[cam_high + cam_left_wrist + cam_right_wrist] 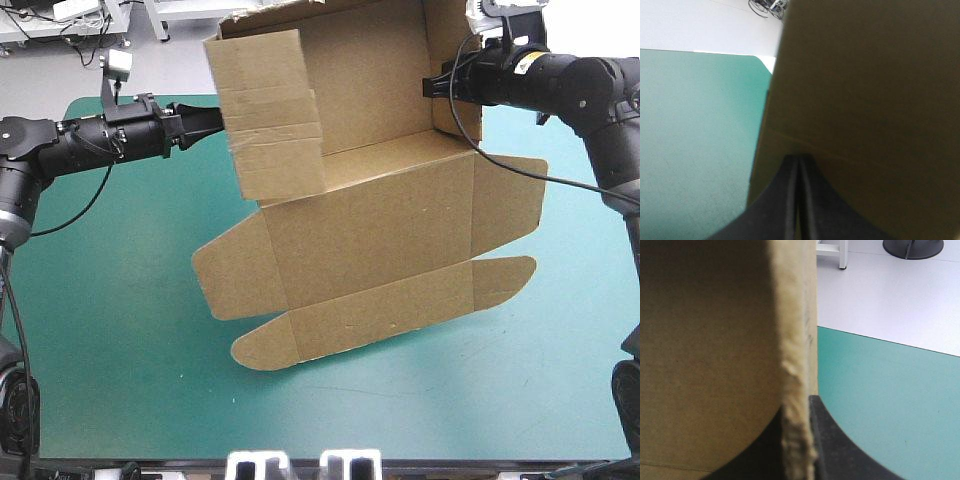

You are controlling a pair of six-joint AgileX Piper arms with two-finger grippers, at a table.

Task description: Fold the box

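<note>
Two contacts to manage at once: left hand [222,122] pressed together on the outer edge of one side flap of the box [370,230], right hand [432,87] clamped on the edge of the opposite wall, brown board sandwiched only in the right. Looks like the wall-raising stage, early in the fold, with nothing tucked yet. Best done by moving both hands as a pair, at matching height and pace, so as not to twist the sheet. Swing each flap inward along its own crease rather than dragging the whole board. Lower the middle panel onto the counter [120,330] first, to give the creases something to bend against. Grip firmly but close to the edge, leaving room to let go cleanly once the walls stand upright. Watch the left flap, angled forward of the back panel and probably liable to flop.

Placement: box stretched between the two hands, far half lifted near the counter's far edge, near half sloping down over the middle of the teal-green cover, rounded tuck flaps nearest the robot. Hard to tell whether the near edge touches the counter or hangs just above it. Left hand at the box's left side, right hand at its upper right, well apart.
</note>
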